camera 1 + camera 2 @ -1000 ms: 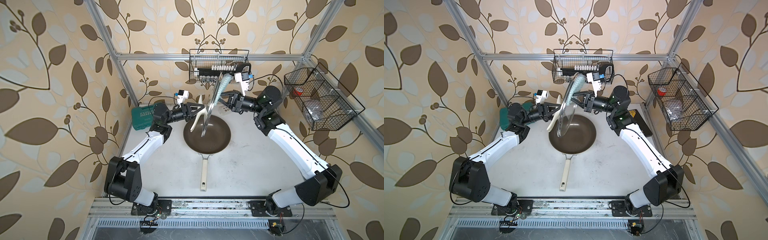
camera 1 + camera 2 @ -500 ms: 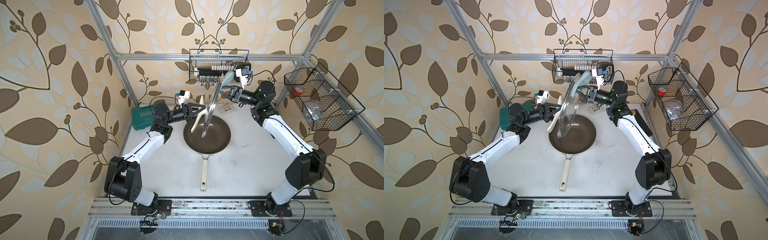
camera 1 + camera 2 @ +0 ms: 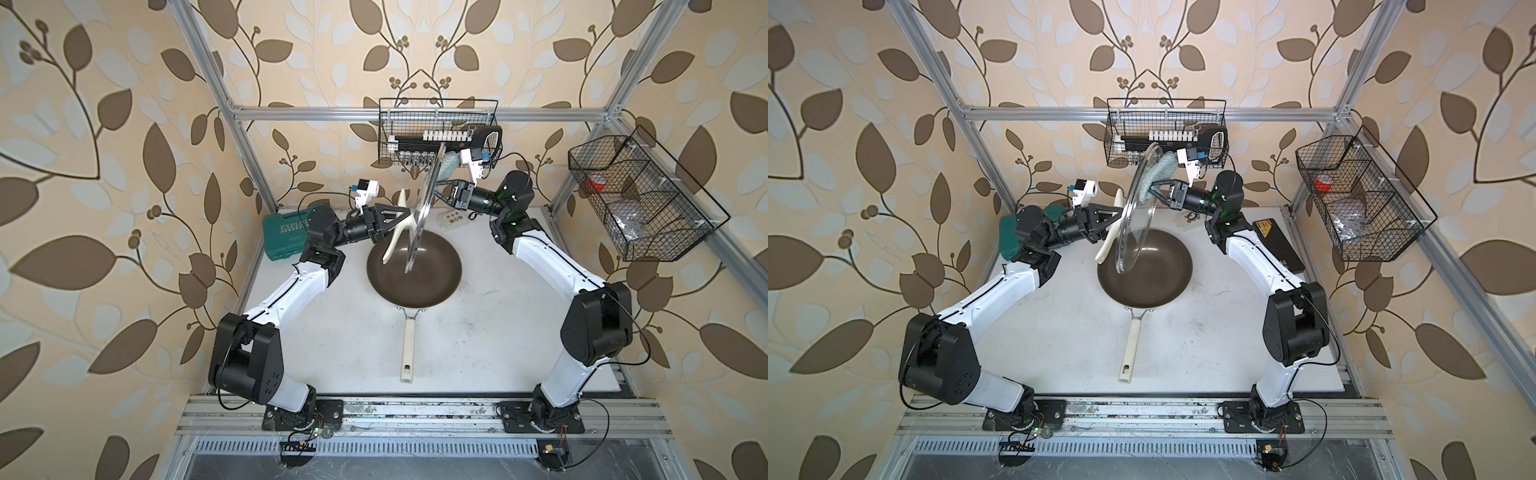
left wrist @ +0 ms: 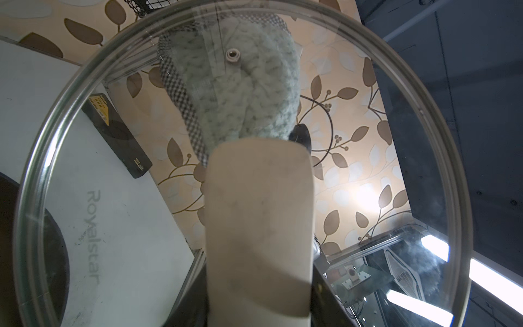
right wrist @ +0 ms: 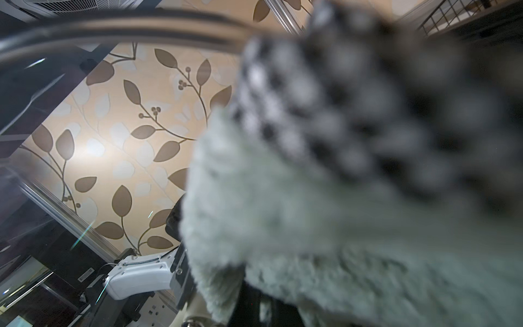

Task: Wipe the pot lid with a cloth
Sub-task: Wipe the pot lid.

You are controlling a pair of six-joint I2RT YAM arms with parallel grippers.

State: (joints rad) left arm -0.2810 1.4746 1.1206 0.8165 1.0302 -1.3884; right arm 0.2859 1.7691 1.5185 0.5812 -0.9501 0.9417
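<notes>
A white tabletop (image 3: 332, 332) carries a dark frying pan (image 3: 432, 282). Lifted clear above the pan, the clear glass pot lid (image 3: 1137, 208) stands nearly on edge between the two arms. The left pincer (image 3: 1113, 219) is clenched on the lid's cream handle. The right pincer (image 3: 1154, 185) is clenched on the green-grey cloth (image 3: 1165, 166), which presses flat against the upper part of the lid, on the face away from the handle. Wiping appears to be under way. Both items are picked up and brought together, and the lower glass is probably left to do. Nothing shows how much is already clean.
</notes>
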